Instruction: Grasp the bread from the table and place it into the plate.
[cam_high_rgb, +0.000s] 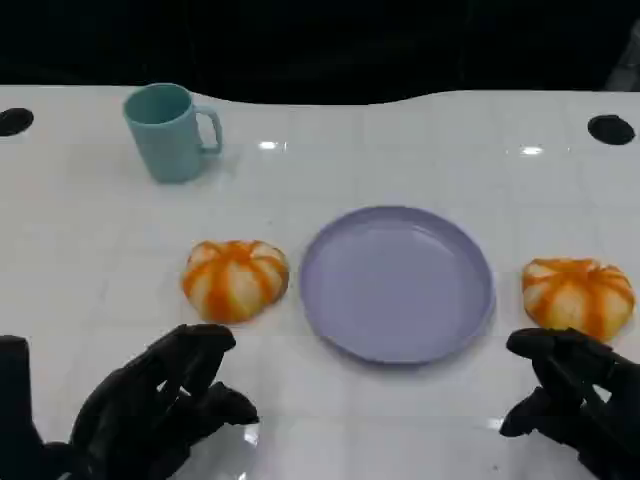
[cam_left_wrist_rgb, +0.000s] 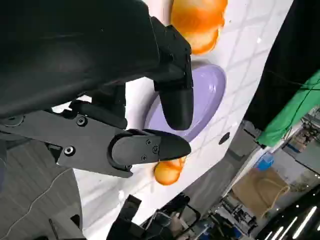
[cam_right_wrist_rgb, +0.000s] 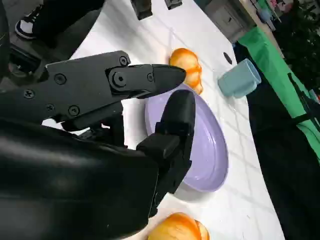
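the left hand (cam_high_rgb: 160, 405) hovers low over the white tabletop (cam_high_rgb: 90, 260) at the near left, fingers apart and lightly curled, holding nothing. the right hand (cam_high_rgb: 570, 395) sits at the near right in the same loose state, also holding nothing.

just beyond the left hand's fingertips lies the left bread (cam_high_rgb: 235, 280), a round orange-and-white bun resting on the tabletop right beside the left rim of the purple plate (cam_high_rgb: 400, 285). just beyond the right hand lies the right bread (cam_high_rgb: 578, 297), close to the plate's right rim but apart from it. both buns are roughly round, so no long axis dictates the wrist angle.

each hand appears about equally near its own bun; the right looks slightly closer. either bun then needs only a short carry inward to the plate, which holds nothing yet. a teal mug (cam_high_rgb: 170, 130) stands well back on the left, out of the way.
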